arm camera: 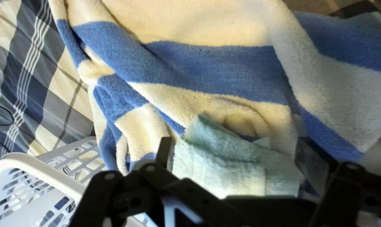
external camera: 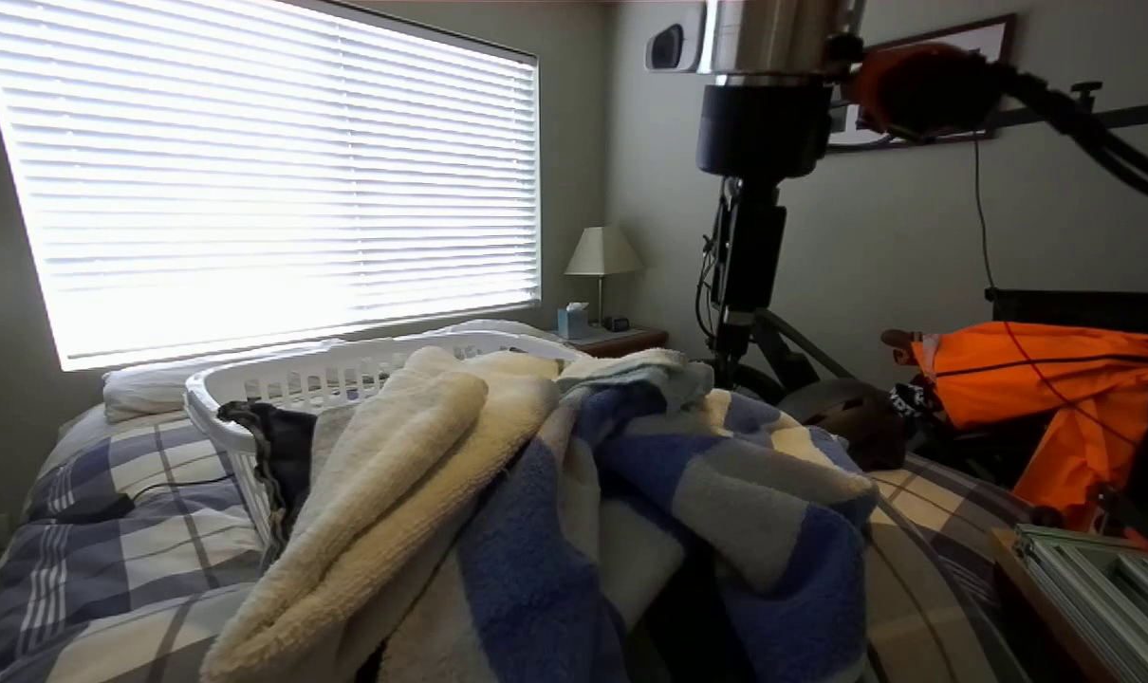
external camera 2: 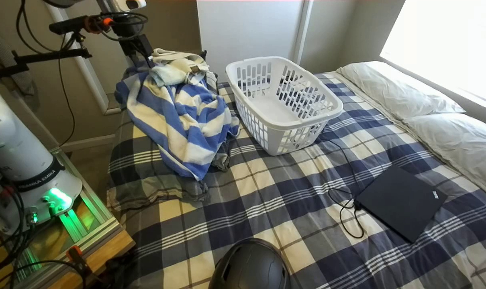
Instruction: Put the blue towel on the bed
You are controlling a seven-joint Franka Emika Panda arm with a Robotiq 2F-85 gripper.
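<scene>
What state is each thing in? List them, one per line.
Gripper: open
Pale blue-green cloth: folded over, wrinkled
Blue-and-white towel: rumpled, draped
Bed: covered, wrinkled
Laundry basket: upright
Laptop: closed
Window blinds: lowered
Robot base light: lit green
Table lamp: lit or unlit, cannot tell

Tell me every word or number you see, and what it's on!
"FRANKA EMIKA": on the black band around the white robot arm.
Pale lettering on the flat black closed laptop: too small to read.
Any other marks are too small or blurred; I can read no numbers.
</scene>
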